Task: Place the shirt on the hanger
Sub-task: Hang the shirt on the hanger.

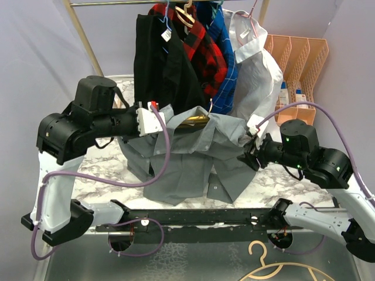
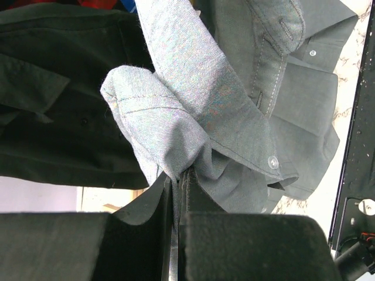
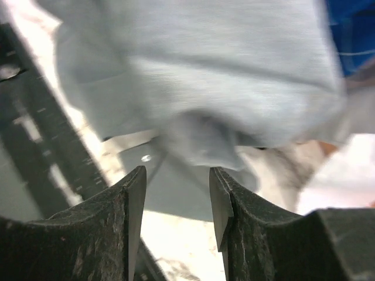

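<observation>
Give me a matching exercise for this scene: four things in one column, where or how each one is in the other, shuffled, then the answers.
Things:
1. left gripper
2. right gripper
3. yellow-gold hanger
4. pale tan hanger

States or places:
A. lying flat, apart from any garment
B. clamped on grey shirt fabric
C. open, gripping nothing
D. tucked under the shirt's collar

Pairs: 1-B, 2-C, 3-D, 4-A

Left jaws tight; right jaws apart
</observation>
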Robot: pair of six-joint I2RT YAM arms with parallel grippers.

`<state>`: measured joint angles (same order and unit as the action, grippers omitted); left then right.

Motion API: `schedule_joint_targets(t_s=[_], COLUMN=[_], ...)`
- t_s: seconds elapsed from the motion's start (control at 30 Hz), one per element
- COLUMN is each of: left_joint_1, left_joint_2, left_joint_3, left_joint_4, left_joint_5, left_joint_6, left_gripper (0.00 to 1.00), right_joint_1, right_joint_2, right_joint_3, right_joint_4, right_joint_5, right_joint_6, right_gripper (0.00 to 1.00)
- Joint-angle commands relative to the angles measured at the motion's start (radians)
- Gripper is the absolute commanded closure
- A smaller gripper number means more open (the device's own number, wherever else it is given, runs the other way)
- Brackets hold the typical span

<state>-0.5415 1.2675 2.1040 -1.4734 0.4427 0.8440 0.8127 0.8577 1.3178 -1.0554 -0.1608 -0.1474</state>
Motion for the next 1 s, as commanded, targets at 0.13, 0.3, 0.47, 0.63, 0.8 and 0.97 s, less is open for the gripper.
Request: schedule_joint_targets(t_s=[0.13,0.3,0.47,0.63,0.8,0.97], left_joint_1=[0.001,0.000,-0.002,-0.002,-0.003,-0.005], left_joint_2=[-0.073,-0.086,-0.082,-0.076,-0.072,-0.089], left_joint_3=[-0.012,-0.022,-0.030,-0.018,0.001,-0.018], left_joint_4=[0.048,0.048,0.049,0.048,0.048,0.048], left_joint_5=[0.007,-0.006,-0.036,-0.028,-0.034,-0.065], left_joint_6=[-0.021,-0.022,-0.010,-0.016,-0.018,-0.009], left_gripper=[1.00,1.00,1.00,1.00,1.00,1.00], right_joint_1=[0.007,0.006,0.007,0.006,0.007,0.007], right_joint_2=[-0.004,0.018,0.026,-0.038,-0.052,-0.035], right_joint_3=[-0.043,-0.101,-0.080,-0.119,-0.166,-0.158], right_joint_4=[0.219,0.268,0.213,0.242,0.293,0.242], right_joint_5=[0.329,0.271,0.077,0.055,0.057,0.364], right_joint_6=[-0.073,-0.056,-0.030,-0.018,-0.028,-0.060], right_gripper=[0.52,0.53,0.53,0.69,0.99,0.99])
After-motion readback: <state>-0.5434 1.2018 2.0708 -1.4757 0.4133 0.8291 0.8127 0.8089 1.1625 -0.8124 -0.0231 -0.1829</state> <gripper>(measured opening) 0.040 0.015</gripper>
